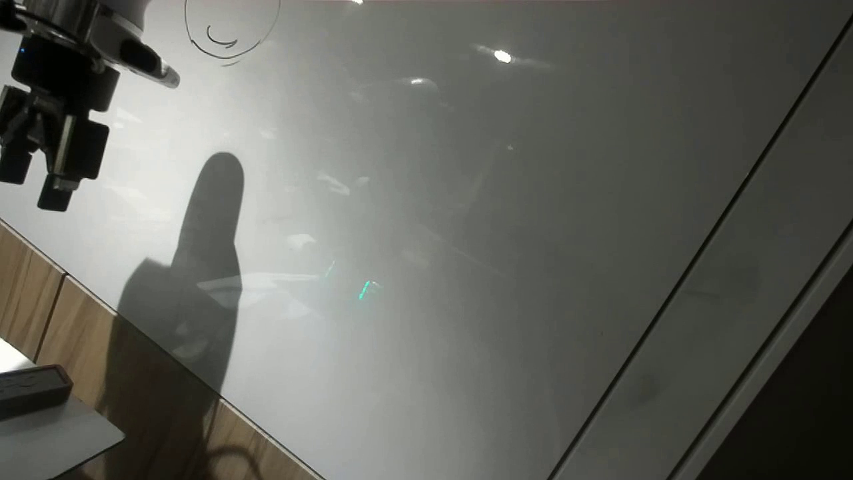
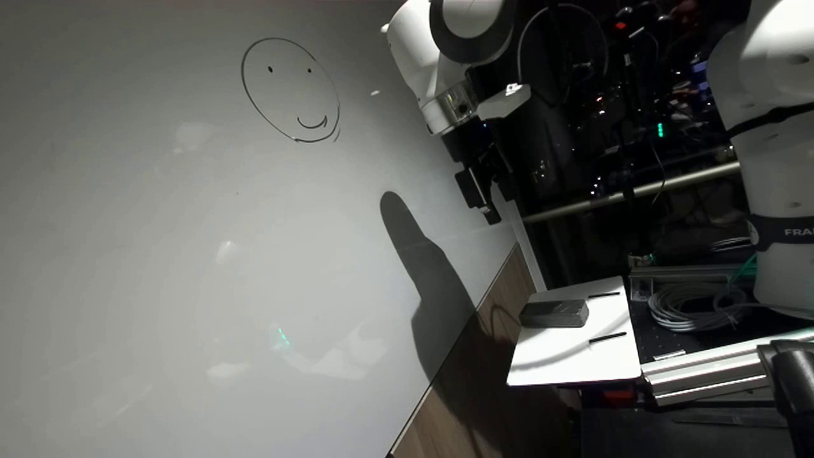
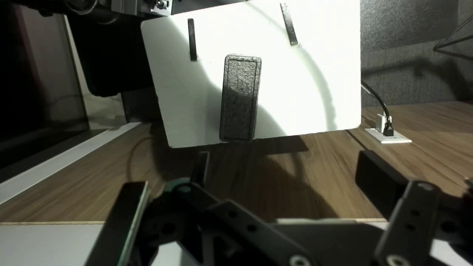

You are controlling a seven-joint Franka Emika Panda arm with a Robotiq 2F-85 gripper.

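Observation:
My gripper [image 1: 33,183] is open with nothing between its fingers; it also shows in an exterior view [image 2: 500,203] and in the wrist view [image 3: 290,173]. It hangs in front of a large whiteboard [image 2: 191,254], near its lower edge, and casts a shadow there. A face with two eyes and a smile [image 2: 289,95] is drawn on the board; an exterior view [image 1: 230,57] shows only its lower part. Below the gripper, a dark rectangular block [image 3: 240,98] lies on a white plate [image 3: 306,96], apart from the fingers. Two thin black strips [image 3: 192,38] [image 3: 289,24] are also on the plate.
Wood panelling [image 2: 426,420] runs below the whiteboard. A wall outlet with a plug [image 3: 388,136] is beside the plate in the wrist view. A coiled cable [image 2: 683,308], an aluminium rail [image 2: 706,375] and the arm's white base [image 2: 788,273] stand beyond the plate.

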